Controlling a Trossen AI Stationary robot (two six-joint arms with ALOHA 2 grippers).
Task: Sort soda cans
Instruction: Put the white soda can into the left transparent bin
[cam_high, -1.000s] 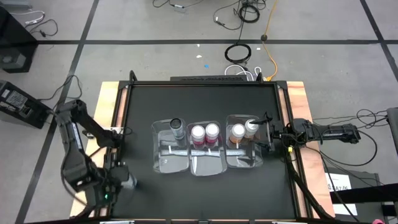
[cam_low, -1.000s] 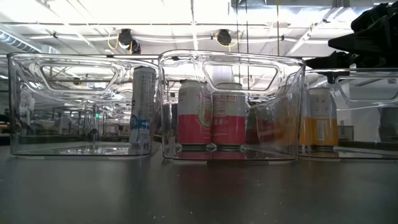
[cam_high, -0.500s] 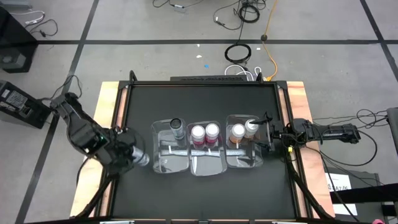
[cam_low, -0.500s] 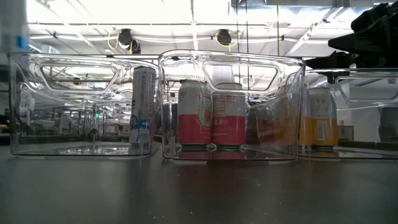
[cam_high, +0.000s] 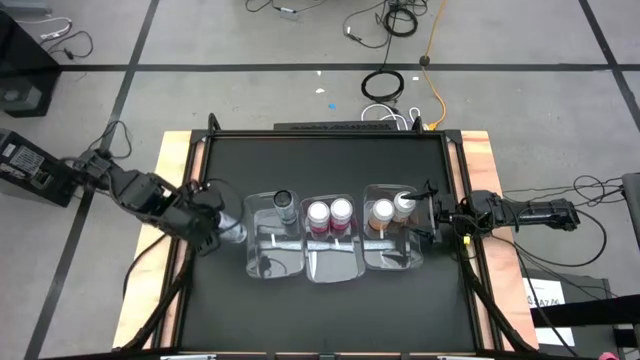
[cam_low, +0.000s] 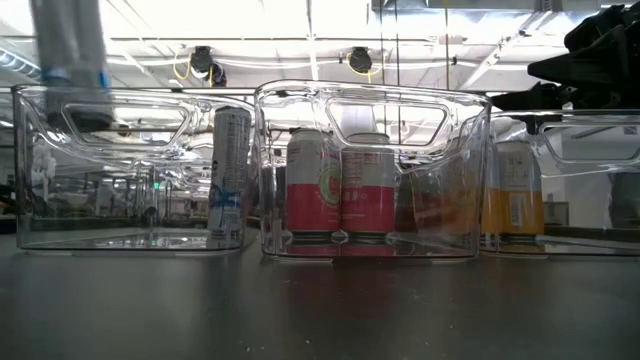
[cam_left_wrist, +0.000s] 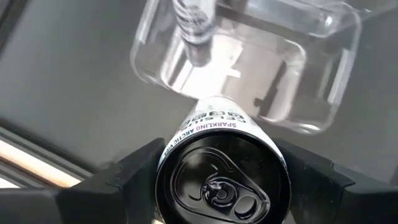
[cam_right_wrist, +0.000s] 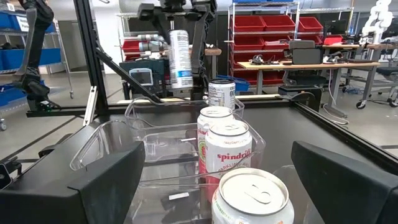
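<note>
The left claw (cam_high: 228, 231) grasps a silver can (cam_left_wrist: 222, 176) above the surface (cam_high: 320, 165), just beside the leftmost clear bin (cam_high: 258, 255). The right claw (cam_high: 428, 212) waits released beside the orange cans (cam_high: 382, 212).

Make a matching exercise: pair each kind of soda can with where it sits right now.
Things:
1. red-pink cans
2. orange cans
3. silver can standing alone
4. silver can in the air

Places:
A. left bin
B. gripped by the left gripper
C. middle bin
D. right bin, beside the right gripper

Pairs: 1-C, 2-D, 3-A, 4-B
</note>
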